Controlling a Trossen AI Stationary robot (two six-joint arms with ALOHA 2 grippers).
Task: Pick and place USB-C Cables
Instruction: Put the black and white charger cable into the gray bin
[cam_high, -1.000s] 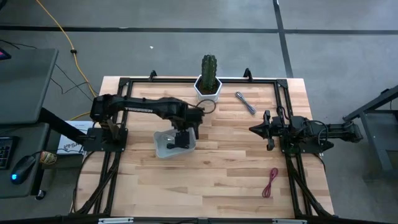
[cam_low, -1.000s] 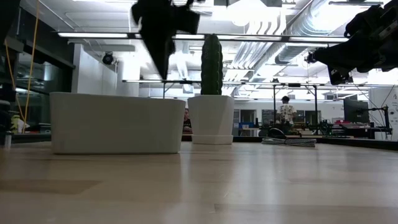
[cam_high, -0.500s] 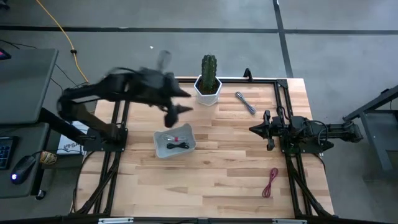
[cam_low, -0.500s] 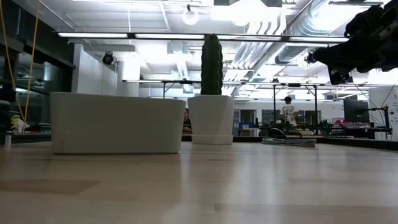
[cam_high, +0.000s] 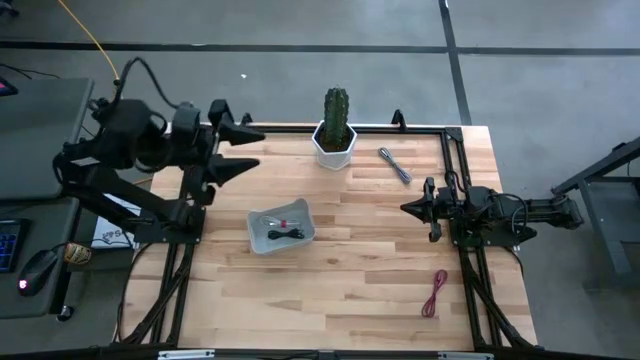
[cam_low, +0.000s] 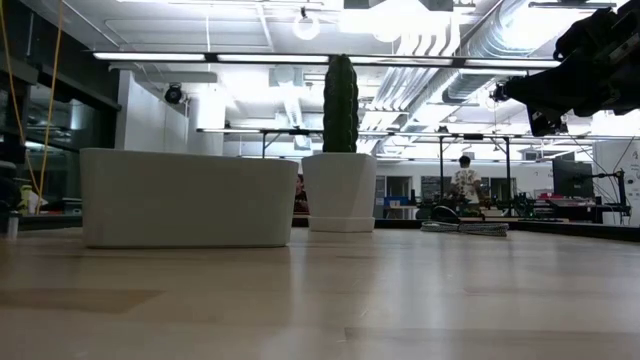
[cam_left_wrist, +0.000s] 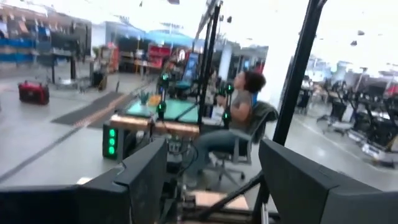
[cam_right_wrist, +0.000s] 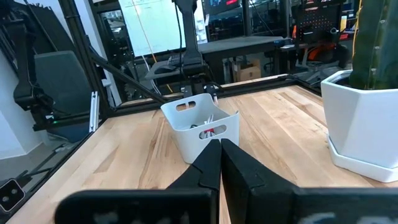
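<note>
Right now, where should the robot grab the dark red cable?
Probably across the middle of the dark red cable, coming straight down from above: it lies flat on the table as a thin, long bundle with bare wood around it. The right gripper is nearest.

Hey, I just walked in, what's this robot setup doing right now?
It is sorting short cables into a white plastic bin on the wooden table. A black cable and a white-and-red cable already lie inside. A grey cable beside the potted green cactus and a dark red cable near the front right edge are still on the table. The left gripper is raised near the back left corner, jaws open and empty. The right gripper waits at the right side, jaws shut.
</note>
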